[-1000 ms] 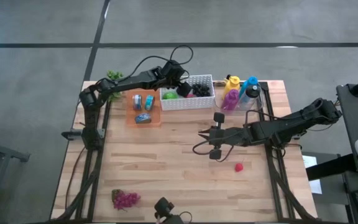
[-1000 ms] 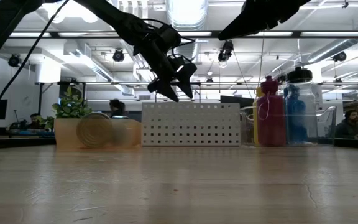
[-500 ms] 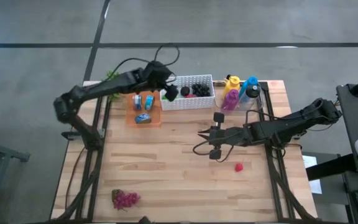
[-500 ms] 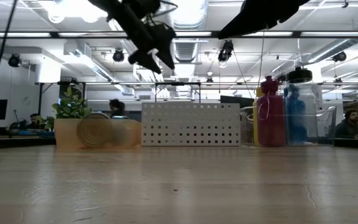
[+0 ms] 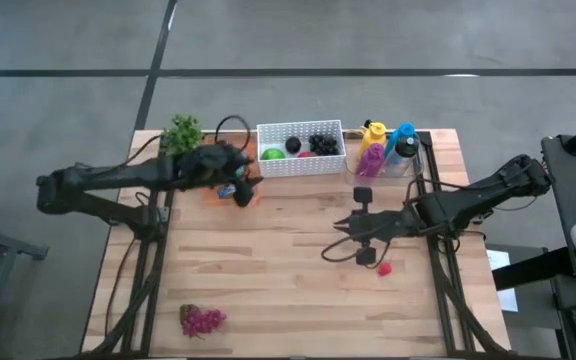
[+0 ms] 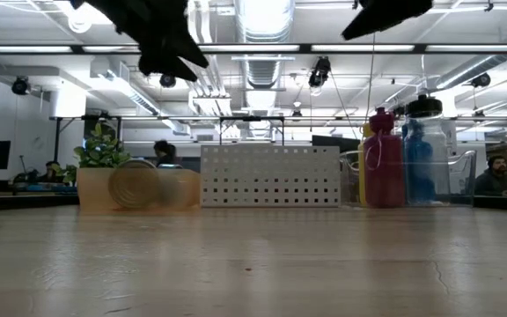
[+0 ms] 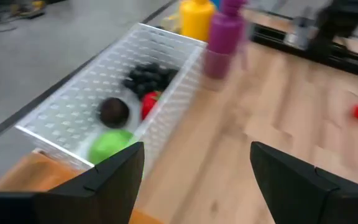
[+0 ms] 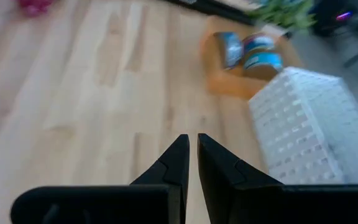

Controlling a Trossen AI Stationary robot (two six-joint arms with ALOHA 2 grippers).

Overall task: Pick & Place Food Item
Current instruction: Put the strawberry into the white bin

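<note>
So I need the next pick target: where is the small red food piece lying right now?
In the high view the small red food piece lies on the wooden table, right of centre, beside the right gripper.

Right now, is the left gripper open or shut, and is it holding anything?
Open and empty. In the left wrist view its two dark fingers stand wide apart with only bare table between them, over the orange tray beside the white basket.

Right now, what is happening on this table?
Neither arm holds anything. The left gripper hangs open over the orange tray, beside the white basket that holds fruit. The right gripper is shut and empty above the middle of the table, near a small red food item. A pink bunch lies at the front edge.
</note>
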